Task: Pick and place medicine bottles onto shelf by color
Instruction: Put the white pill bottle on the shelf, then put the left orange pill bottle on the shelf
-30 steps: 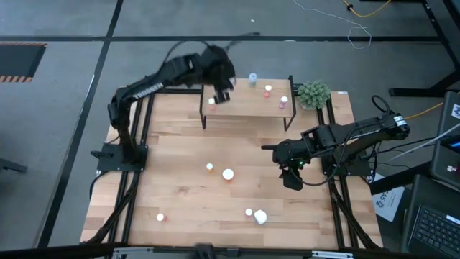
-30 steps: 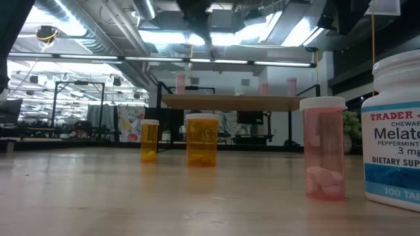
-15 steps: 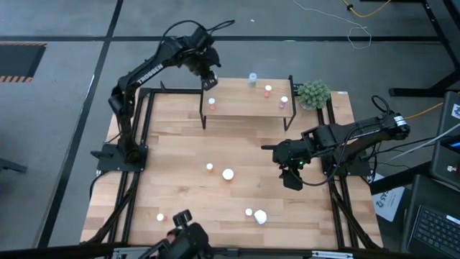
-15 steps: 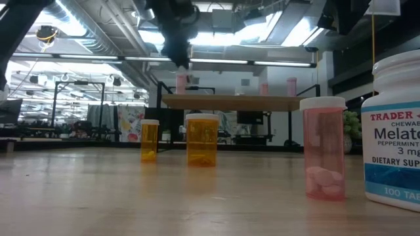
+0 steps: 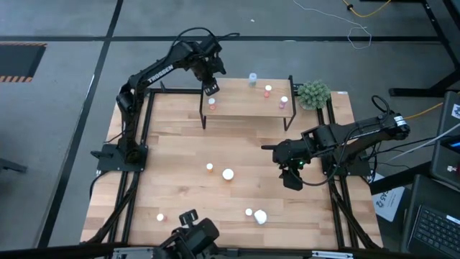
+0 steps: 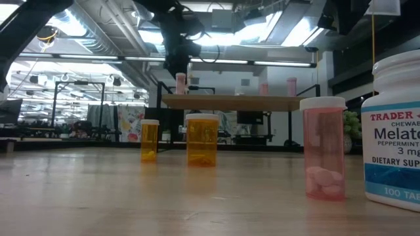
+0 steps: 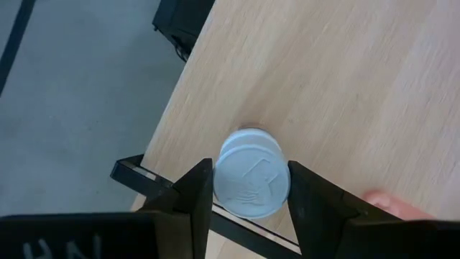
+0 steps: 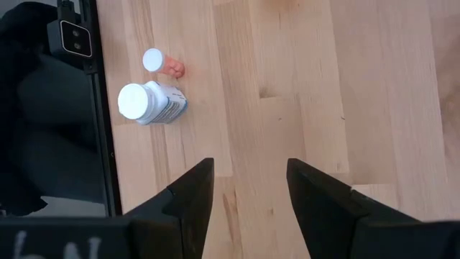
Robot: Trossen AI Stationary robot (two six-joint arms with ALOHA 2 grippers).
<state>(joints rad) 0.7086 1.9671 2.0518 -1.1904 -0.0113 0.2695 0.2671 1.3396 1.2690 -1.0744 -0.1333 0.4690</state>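
Note:
The shelf (image 5: 248,108) stands at the table's far side with a bluish bottle (image 5: 252,78) and three pink bottles, one at its left end (image 5: 212,103), on it. My left gripper (image 5: 210,89) hovers over the shelf's far left corner, shut on a white-capped bottle (image 7: 251,180) whose body is hidden under its cap. Two orange bottles (image 5: 210,167) (image 5: 228,174) stand mid-table. A pink bottle (image 8: 162,63) and a large white bottle (image 8: 147,102) stand near the front edge. My right gripper (image 5: 291,171) hangs open above the table's right side, with nothing in it. My left gripper pinches the bottle's white cap (image 7: 221,188) between its two fingers, one on each side. The fingers (image 7: 201,194) come from above, slanting steeply down. The bottle stands upright in the hold over the shelf board near its corner; whether its bottom touches the board I cannot tell.
A small potted plant (image 5: 313,92) sits by the shelf's right end. Another small bottle (image 5: 160,216) stands near the front left. A dark device (image 5: 192,234) shows at the table's near edge. Bare wood lies between the shelf and the orange bottles.
My left gripper has gone down and toward the shelf's left end, still shut on its bottle, turning its wrist as it went. A dark device has come into the high view at the near edge. My right arm has kept still.

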